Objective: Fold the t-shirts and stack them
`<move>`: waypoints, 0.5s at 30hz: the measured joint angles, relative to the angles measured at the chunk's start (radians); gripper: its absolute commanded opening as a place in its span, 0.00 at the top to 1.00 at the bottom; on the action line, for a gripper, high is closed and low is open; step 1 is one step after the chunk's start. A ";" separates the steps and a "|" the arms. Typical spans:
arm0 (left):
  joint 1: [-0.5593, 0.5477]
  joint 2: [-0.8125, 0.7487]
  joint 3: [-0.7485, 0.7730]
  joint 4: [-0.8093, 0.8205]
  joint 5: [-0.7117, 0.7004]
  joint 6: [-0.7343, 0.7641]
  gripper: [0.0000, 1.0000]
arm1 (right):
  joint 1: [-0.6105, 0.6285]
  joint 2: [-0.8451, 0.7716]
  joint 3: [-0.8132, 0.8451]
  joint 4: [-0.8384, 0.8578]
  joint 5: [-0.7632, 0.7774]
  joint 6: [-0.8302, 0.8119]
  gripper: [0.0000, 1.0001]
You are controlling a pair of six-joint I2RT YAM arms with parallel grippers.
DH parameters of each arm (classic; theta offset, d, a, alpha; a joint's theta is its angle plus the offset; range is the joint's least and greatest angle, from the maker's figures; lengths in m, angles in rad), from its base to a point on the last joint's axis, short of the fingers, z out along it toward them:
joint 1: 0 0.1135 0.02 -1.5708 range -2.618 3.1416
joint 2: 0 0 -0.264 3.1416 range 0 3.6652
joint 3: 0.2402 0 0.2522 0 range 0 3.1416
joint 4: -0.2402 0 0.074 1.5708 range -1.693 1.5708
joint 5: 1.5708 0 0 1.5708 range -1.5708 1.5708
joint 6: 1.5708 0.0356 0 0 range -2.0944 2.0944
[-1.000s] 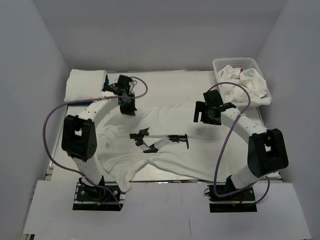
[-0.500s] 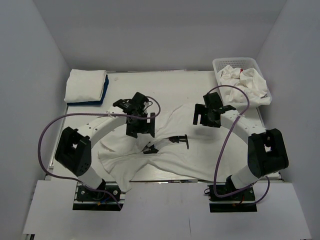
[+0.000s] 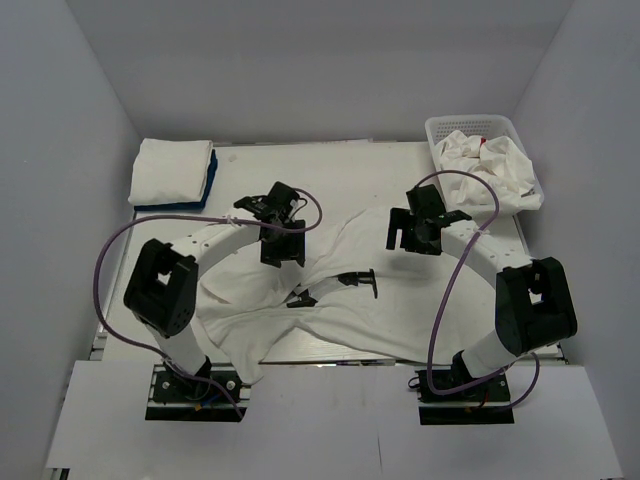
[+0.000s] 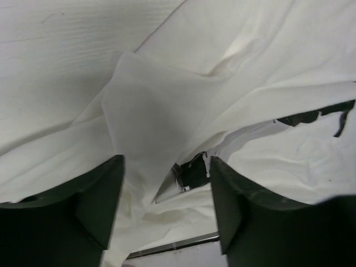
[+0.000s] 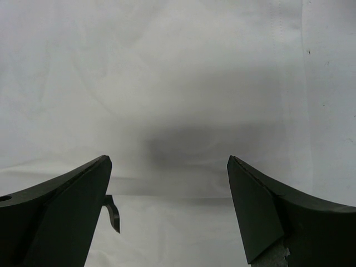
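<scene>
- The white t-shirt is lying mid-table, and its left side is now sitting folded in over the black print (a second ago it was not yet over the print), so the first fold is looking done.
- The left gripper, having carried that flap across, is hovering just above it; its fingers are standing apart, pinching nothing.
- The right gripper is hanging over the shirt's right part, fingers spread wide and holding nothing.
</scene>
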 measured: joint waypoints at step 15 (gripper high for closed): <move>0.000 0.111 0.025 -0.041 -0.079 0.022 0.34 | 0.000 -0.006 0.000 -0.001 0.013 -0.002 0.10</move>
